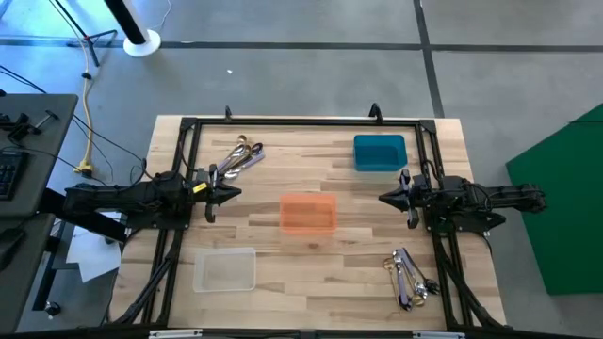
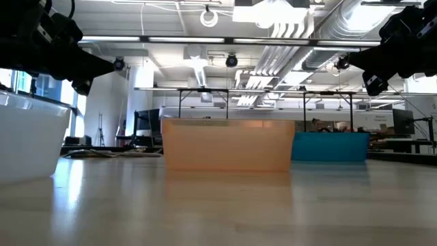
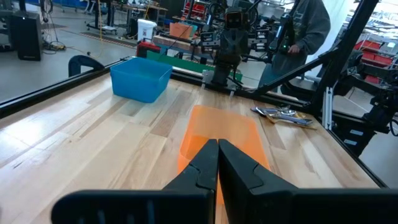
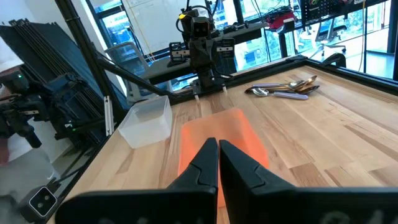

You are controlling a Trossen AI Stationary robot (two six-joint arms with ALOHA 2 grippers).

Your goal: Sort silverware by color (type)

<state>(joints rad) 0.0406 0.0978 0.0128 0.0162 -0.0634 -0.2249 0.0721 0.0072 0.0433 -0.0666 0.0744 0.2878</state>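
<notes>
silverware (image 1: 242, 157) in two piles (image 1: 408, 277), both end effectors closed, empty

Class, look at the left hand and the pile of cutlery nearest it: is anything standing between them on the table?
Nothing visible does. The shut left hand sits just short of the pile of silver and gold metal cutlery, with only bare wooden table between them.

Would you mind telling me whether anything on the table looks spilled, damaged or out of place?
Nothing stands out. The silverware lies in two loose piles and, and the blue bin, orange bin and clear bin sit upright and empty.
</notes>
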